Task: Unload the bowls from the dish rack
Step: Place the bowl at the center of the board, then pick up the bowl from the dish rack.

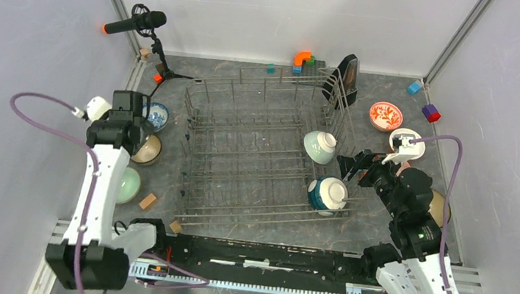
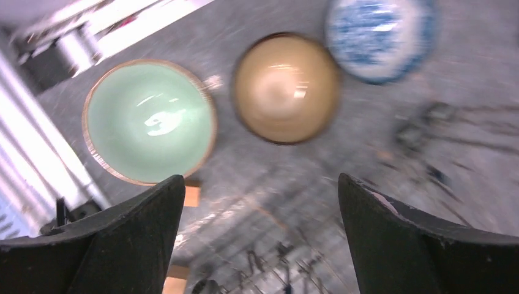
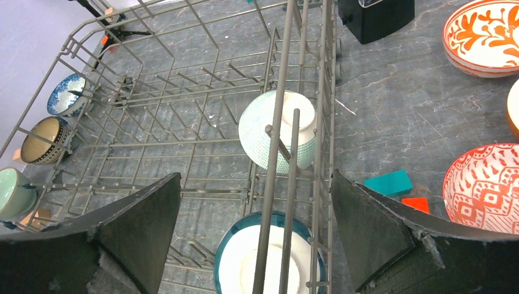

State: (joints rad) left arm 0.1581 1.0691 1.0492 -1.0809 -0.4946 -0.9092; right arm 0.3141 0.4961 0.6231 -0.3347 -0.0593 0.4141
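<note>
My left gripper (image 2: 260, 184) hangs wide and empty over the left edge of the dark marbled counter (image 1: 165, 177), above the mint green bowl (image 2: 150, 119), tan bowl (image 2: 286, 87) and blue-white bowl (image 2: 379, 37). My right gripper (image 3: 256, 177), equally wide and empty, hovers at the right side of the dish rack (image 1: 257, 147), which fills mid-counter. Inside it stand the teal bowl (image 1: 327, 194), nearer, and a pale green bowl (image 1: 319, 146) behind. Farther, the red-floral bowl (image 1: 385, 116) sits toward the far right corner; a microphone (image 1: 136, 23) stands at the far left corner, against pale walls (image 1: 280, 9).

Lab enclosure (image 1: 26, 31) with stand microphone (image 1: 136, 23)
</note>
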